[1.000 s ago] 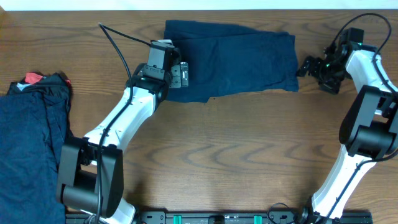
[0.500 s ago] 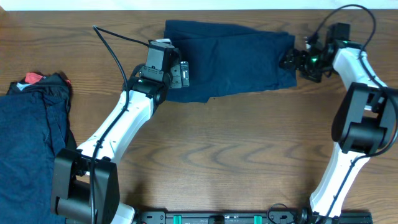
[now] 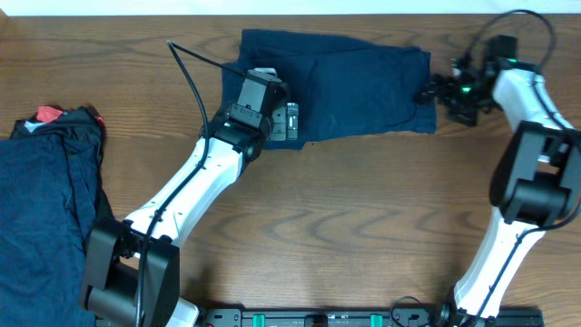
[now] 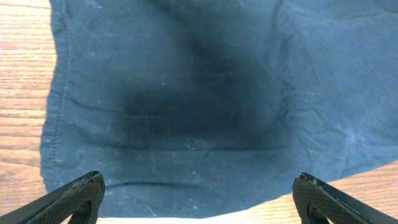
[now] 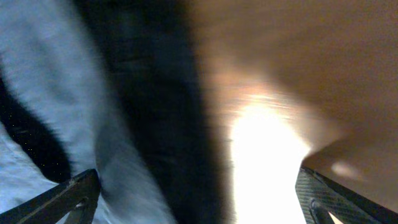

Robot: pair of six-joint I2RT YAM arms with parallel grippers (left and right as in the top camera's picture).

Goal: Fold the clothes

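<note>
Navy garment (image 3: 363,82) lies beneath splayed left gripper (image 4: 199,180), right gripper (image 3: 428,92) seemingly at edge.

Your left fingers (image 4: 74,196) have slid rightward, further over the navy garment (image 3: 363,82); your right fingers (image 5: 62,198) have swung in to its right edge.

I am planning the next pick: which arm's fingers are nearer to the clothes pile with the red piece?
Left. The left fingers hover over the flat navy garment, right of the pile; the right fingers are at that garment's far right edge.
</note>
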